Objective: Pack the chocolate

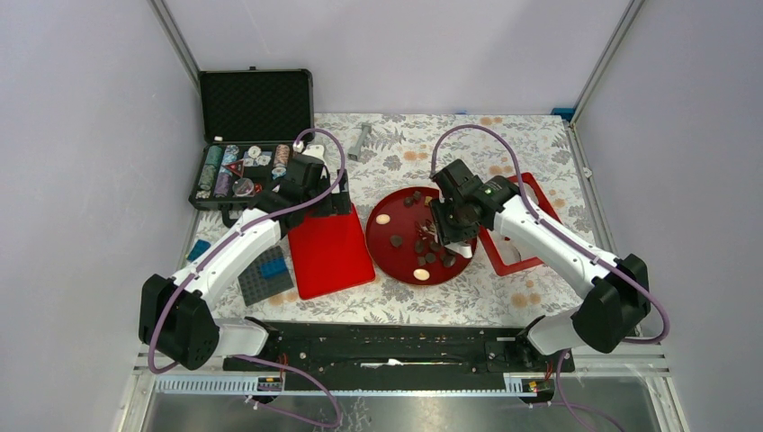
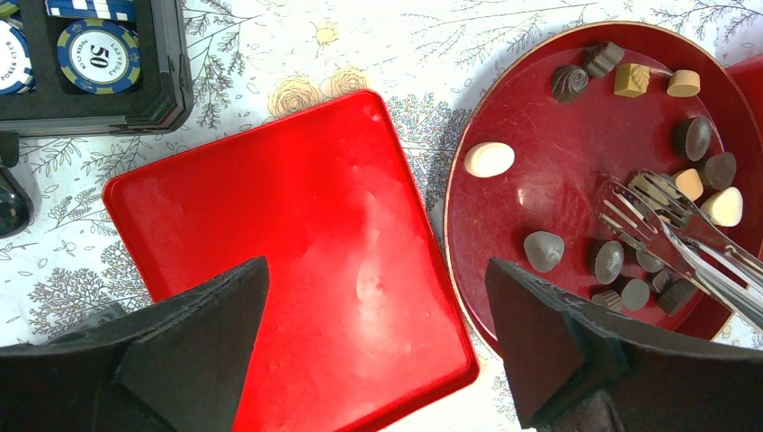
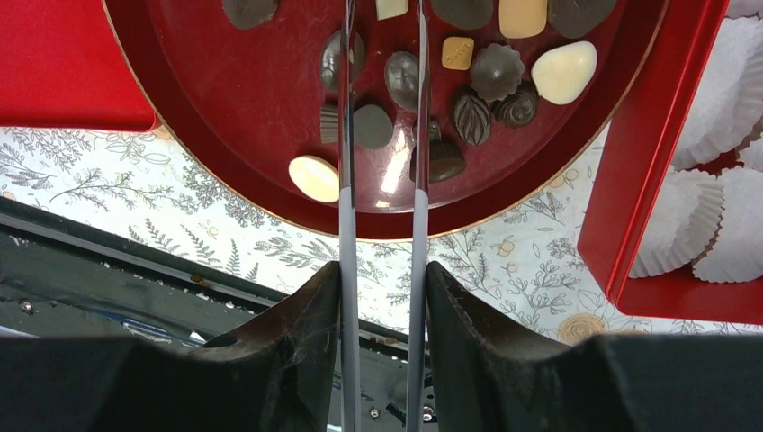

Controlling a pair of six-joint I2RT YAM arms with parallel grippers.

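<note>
Several chocolates [image 1: 423,250], dark brown, tan and cream, lie on a round dark red plate [image 1: 371,236]. They show close up in the right wrist view [image 3: 497,70] and in the left wrist view [image 2: 544,250]. My right gripper [image 1: 450,225] [image 3: 382,270] is shut on metal tongs [image 3: 345,135]. The tongs' forked ends [image 2: 652,202] hang among the pieces on the plate's right side. Whether they hold a piece I cannot tell. My left gripper [image 1: 331,200] [image 2: 376,265] is open and empty above a flat red lid [image 2: 288,243], left of the plate.
A red box [image 1: 517,256] with white paper cups [image 3: 711,216] lies right of the plate. An open black case of poker chips [image 1: 252,135] stands at the back left. Blue and grey toy bricks [image 1: 265,274] lie near left. A grey object [image 1: 360,142] lies at the back.
</note>
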